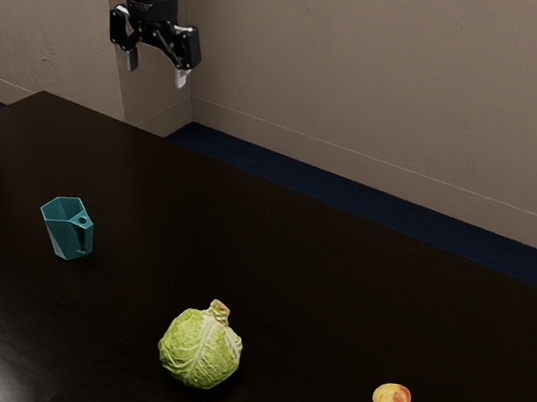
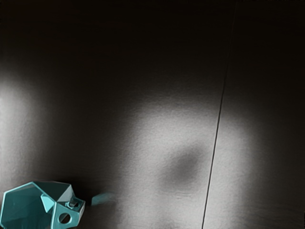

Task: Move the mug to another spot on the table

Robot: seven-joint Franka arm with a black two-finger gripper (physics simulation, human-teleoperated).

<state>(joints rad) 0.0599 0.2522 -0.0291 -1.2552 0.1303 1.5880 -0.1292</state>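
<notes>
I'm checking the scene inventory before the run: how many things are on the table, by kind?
Mugs: 1, the teal mug
Vegetables: 1, the green cabbage
Fruit: 1, the yellow-red fruit
Total: 3

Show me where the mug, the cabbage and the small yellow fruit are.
mug (image 1: 64, 230): exterior view, on its teal side wall.
cabbage (image 1: 200, 349): exterior view, on the middle of the leafy head.
yellow fruit (image 1: 390, 398): exterior view, on the middle of its skin.
</notes>
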